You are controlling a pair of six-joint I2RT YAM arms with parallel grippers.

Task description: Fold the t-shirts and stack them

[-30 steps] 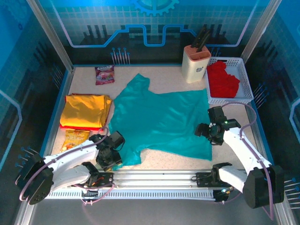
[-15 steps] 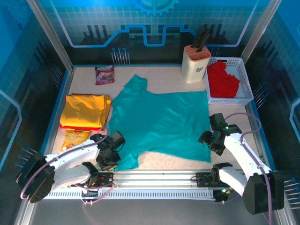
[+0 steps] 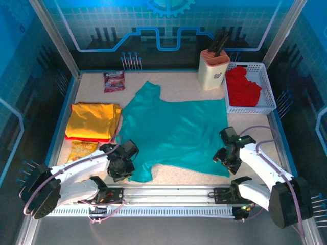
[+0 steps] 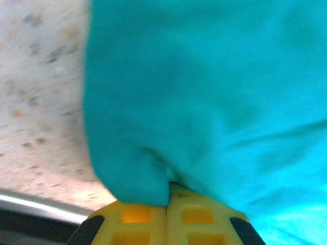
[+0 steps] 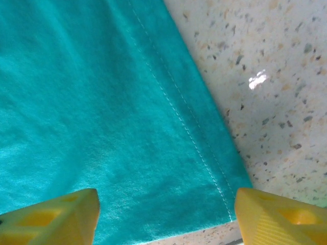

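Note:
A teal t-shirt (image 3: 173,130) lies spread over the middle of the table. My left gripper (image 3: 124,166) is shut on its near left sleeve; in the left wrist view the yellow fingers (image 4: 148,222) pinch a fold of teal cloth (image 4: 204,92). My right gripper (image 3: 226,157) stands open just above the shirt's near right corner, its fingertips (image 5: 56,217) spanning the stitched hem of the teal t-shirt (image 5: 102,102). A folded yellow t-shirt (image 3: 93,121) lies at the left on a red one. Another red t-shirt (image 3: 242,87) sits crumpled in the white basket.
The white basket (image 3: 268,89) stands at the back right beside a beige knife block (image 3: 213,68). A pink snack packet (image 3: 113,80) lies at the back left and an orange one (image 3: 82,150) near the left arm. Metal rails run along the near edge.
My left gripper has shut on the teal sleeve and drawn it slightly. My right gripper has moved nearer, down onto the shirt's near right corner, narrowing a little.

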